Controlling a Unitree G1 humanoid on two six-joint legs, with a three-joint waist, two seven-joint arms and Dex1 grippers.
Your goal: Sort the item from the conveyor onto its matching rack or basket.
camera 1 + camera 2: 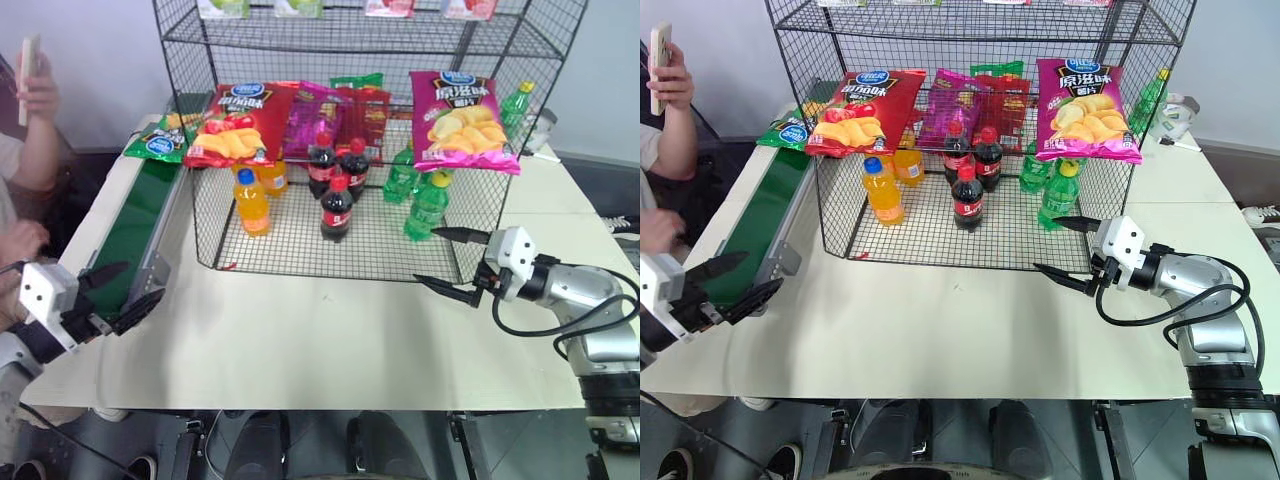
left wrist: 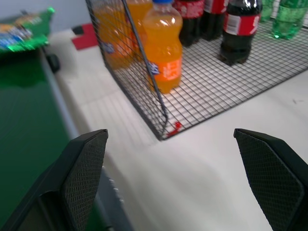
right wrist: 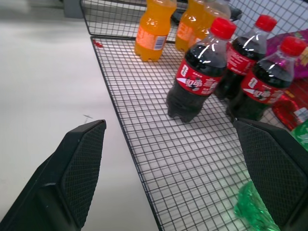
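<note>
The green crisp bag (image 1: 160, 140) lies on the far end of the dark green conveyor (image 1: 130, 235), which runs along the table's left side, next to the rack's left corner. The tall black wire rack (image 1: 290, 245) stands at the back middle of the table. My left gripper (image 1: 145, 280) hovers open and empty over the conveyor's near end, well short of the bag. In front of the rack's right corner, my right gripper (image 1: 424, 255) stands open and empty, pointing left. The left wrist view shows the bag (image 2: 24, 33) far ahead on the belt (image 2: 24, 120).
On the rack hang a red crisp bag (image 1: 235, 125) and magenta crisp bags (image 1: 460, 120). Its bottom tier holds orange bottles (image 1: 252, 200), cola bottles (image 1: 337, 205) and green bottles (image 1: 428, 205). A person holding a phone (image 1: 30, 80) stands at the left. The white table (image 1: 320, 340) lies in front.
</note>
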